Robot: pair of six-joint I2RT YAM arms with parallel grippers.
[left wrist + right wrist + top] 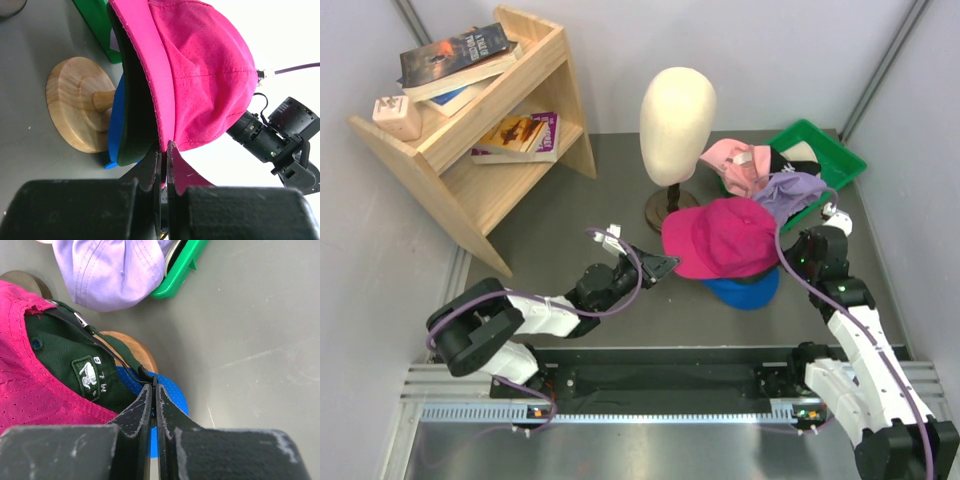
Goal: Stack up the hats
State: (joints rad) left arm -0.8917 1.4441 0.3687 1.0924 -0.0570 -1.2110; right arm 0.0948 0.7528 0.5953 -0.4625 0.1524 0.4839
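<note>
The magenta hat (720,238) hangs over the blue hat (748,291), held from both sides. My left gripper (665,266) is shut on its brim (150,75), the fingers pinching the brim's edge at the left gripper (164,146). My right gripper (792,256) is shut on the black back strap of the magenta hat (30,405), seen at the right gripper (154,383). The blue hat (116,117) (172,390) rests on a round wooden stand (77,110) (131,347). A lavender hat (790,191) (107,270) lies at the tray's near edge.
A green tray (830,150) (182,267) at the back right holds a light pink hat (732,160) and a black hat (783,160). A cream mannequin head (677,110) stands behind the magenta hat. A wooden bookshelf (490,130) with books fills the back left.
</note>
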